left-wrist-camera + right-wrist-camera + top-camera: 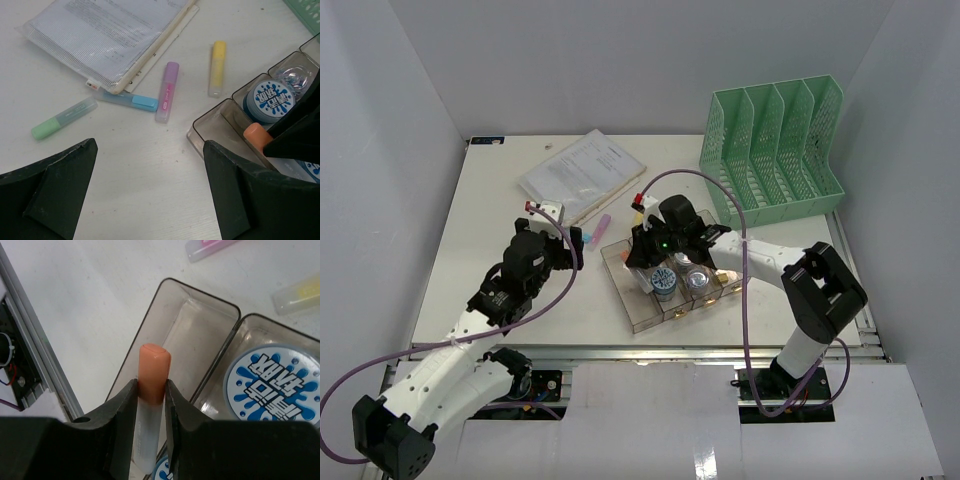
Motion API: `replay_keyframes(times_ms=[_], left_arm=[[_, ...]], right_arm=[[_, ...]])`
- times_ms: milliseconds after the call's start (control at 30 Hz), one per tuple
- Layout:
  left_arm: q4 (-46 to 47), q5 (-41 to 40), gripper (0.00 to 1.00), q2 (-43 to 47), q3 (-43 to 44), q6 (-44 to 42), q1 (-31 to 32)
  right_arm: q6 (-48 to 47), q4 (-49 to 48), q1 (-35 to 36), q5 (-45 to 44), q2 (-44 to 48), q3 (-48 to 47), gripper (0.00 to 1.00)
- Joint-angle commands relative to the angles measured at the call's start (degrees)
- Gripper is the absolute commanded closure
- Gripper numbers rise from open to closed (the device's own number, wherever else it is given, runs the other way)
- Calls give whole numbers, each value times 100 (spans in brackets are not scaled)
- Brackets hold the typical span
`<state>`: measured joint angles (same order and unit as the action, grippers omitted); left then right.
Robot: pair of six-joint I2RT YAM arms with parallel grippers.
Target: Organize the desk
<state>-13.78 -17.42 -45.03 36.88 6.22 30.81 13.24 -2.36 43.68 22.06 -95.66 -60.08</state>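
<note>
While the right gripper (151, 387) clamps one orange marker (154, 365) over the one tray (200, 294) at frame centre, we count four loose: green marker (62, 118), blue marker (131, 100), purple marker (168, 91), yellow marker (217, 67) — on the surface (150, 200) filling the frame; the left gripper (150, 145) gapes empty.

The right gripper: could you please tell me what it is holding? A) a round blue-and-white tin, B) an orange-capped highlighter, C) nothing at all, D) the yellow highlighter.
B: in the right wrist view, the right gripper is shut on the orange-capped highlighter, holding it over the long compartment of the clear tray.
</note>
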Motion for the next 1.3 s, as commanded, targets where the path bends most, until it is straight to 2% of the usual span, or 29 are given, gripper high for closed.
replay_keyframes(times_ms=[0, 67, 167, 233, 400, 500, 600, 667, 833, 1000, 1133, 1267], left_arm=[[303, 437, 2, 124, -55, -46, -29], [372, 626, 2, 74, -72, -16, -31], [494, 894, 2, -23, -76, 139, -31], [580, 1030, 2, -113, -85, 283, -31], [714, 1136, 2, -375, -11, 727, -32], [830, 1381, 2, -778, 198, 1251, -40], [886, 1732, 3, -1448, 814, 1844, -57], [647, 1956, 5, -1999, 1301, 2006, -67], [-351, 2193, 16, -3798, 3111, 2021, -77], [-1364, 2351, 28, -5318, 4620, 1730, -91], [-2185, 2404, 30, -6231, 5402, 1449, -83], [-2542, 2340, 29, -6693, 5892, 1241, -35]], right_arm=[[-193, -241, 105, -246, 225, 126, 75], [-226, -278, 176, -237, 197, 136, 61], [-317, -256, 260, -200, 244, 96, 33], [-380, -222, 259, -193, 388, 79, 25], [-794, -141, 206, -23, 832, 78, 23], [-1973, 245, -244, 1199, 1321, -43, 20], [-2411, 465, -1160, 3112, 1731, 108, 22], [-2589, 490, -1728, 3854, 1977, 300, 21], [-3484, 1012, -2325, 4136, 2913, 831, 20], [-3351, 590, -2902, 4102, 3541, 1460, 19], [-3155, 334, -3297, 4426, 3684, 1664, 18], [-2826, -68, -3639, 4814, 3776, 1911, 18]])
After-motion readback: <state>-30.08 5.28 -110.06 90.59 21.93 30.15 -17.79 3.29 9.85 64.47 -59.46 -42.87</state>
